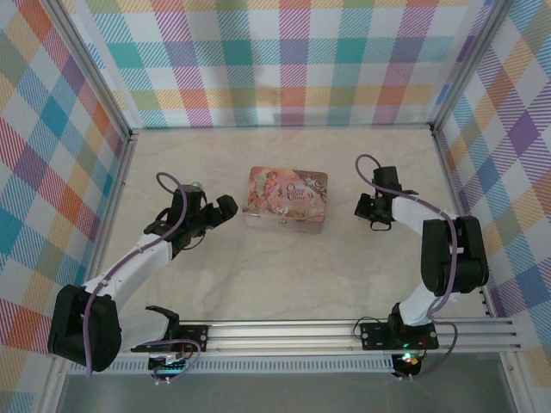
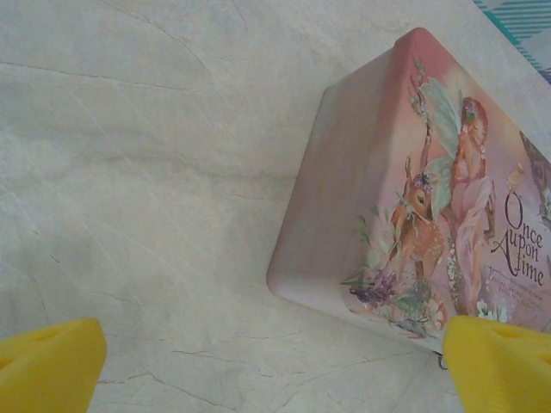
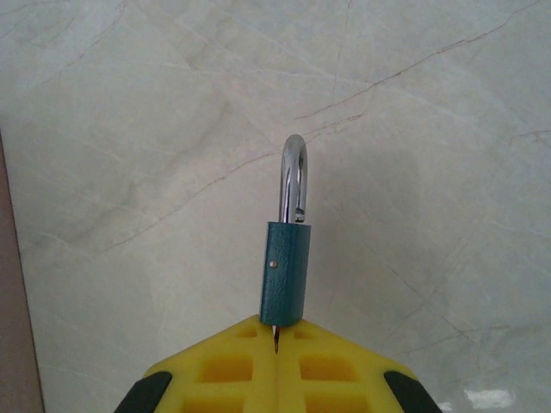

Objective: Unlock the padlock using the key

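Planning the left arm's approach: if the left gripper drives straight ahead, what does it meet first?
Most likely the pink tin: the open left gripper faces its near end, with bare table between. How far is hard to judge.

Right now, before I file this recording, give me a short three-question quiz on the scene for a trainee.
1. True or false: the padlock juts out from the tips of the shut right pincer.
2. The padlock's body is: A yellow, B teal, C red.
3. Short answer: which words are printed on the lid of the tin?
Key: 1 true; 2 B; 3 Once Upon a Time.
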